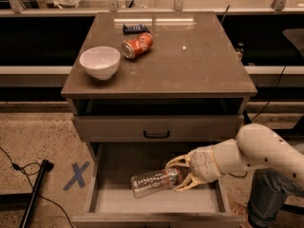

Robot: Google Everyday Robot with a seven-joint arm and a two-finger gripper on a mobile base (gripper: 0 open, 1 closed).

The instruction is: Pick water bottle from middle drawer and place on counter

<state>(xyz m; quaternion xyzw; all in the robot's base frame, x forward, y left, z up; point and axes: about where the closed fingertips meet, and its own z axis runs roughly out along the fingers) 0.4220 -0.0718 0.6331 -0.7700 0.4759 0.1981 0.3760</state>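
The water bottle (153, 182), clear and ribbed with a dark band near its neck, lies tilted in the open middle drawer (142, 204), neck end to the right and raised. My gripper (178, 175) reaches in from the right on a pale arm and is shut on the bottle's neck end, one finger above it and one below. The counter (194, 65) is the glossy grey-brown top of the cabinet, well above the gripper.
On the counter stand a white bowl (99, 62), an orange soda can (137, 45) on its side and a dark blue packet (136, 28). A closed drawer front with a black handle (156, 134) overhangs the open drawer. A blue X (76, 175) and a black cable (35, 189) lie on the floor at the left.
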